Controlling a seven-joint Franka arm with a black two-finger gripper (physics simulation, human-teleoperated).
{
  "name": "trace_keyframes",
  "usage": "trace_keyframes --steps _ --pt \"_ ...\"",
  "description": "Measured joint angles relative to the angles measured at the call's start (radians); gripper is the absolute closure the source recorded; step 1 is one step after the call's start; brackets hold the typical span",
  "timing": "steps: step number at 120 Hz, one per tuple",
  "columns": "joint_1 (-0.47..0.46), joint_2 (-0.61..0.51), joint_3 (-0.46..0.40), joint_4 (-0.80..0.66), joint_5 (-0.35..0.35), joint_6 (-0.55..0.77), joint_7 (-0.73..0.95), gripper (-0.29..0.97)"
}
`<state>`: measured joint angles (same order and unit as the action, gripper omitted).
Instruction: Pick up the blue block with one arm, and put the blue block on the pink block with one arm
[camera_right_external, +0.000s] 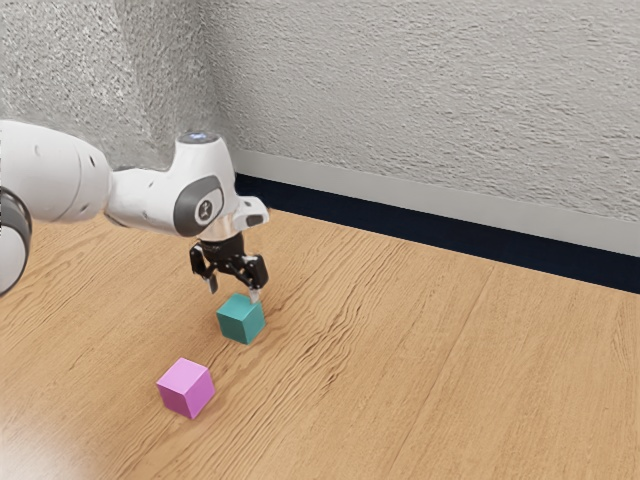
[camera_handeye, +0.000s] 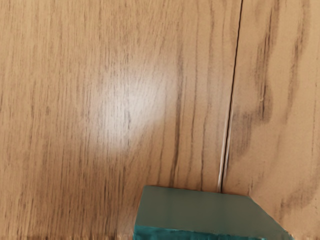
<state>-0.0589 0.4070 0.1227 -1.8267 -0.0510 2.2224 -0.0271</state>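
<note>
Open jaws just abv blue block (camera_right_external: 240, 318)

Both views are bright and evenly lit, and the soft light seems to come from overhead. In the exterior view the blue block (camera_right_external: 240, 318) and the pink block (camera_right_external: 186, 387) cast only faint, short shadows on the bench (camera_right_external: 420, 380). A pale, washed-out haze (camera_right_external: 35, 450) covers the corner at 7 o'clock. In the wrist view a broad whitish glare patch (camera_handeye: 135, 105) lies on the wood just beyond the blue block, whose top face looks paler than its darker side.
</note>
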Motion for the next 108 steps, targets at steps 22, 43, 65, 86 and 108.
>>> trace_keyframes --steps 22,43,65,86,108 --pt "-0.003 0.0 0.0 -0.094 -0.046 0.086 0.062 0.0" --pt "-0.004 0.002 0.0 -0.099 -0.104 0.122 0.078 0.0" --pt "0.004 0.032 0.0 -0.099 -0.117 0.138 0.09 0.0" --pt "0.005 0.038 0.0 -0.1 -0.121 0.144 0.103 0.0" --pt "0.004 0.051 0.0 -0.103 -0.131 0.147 0.113 0.0"
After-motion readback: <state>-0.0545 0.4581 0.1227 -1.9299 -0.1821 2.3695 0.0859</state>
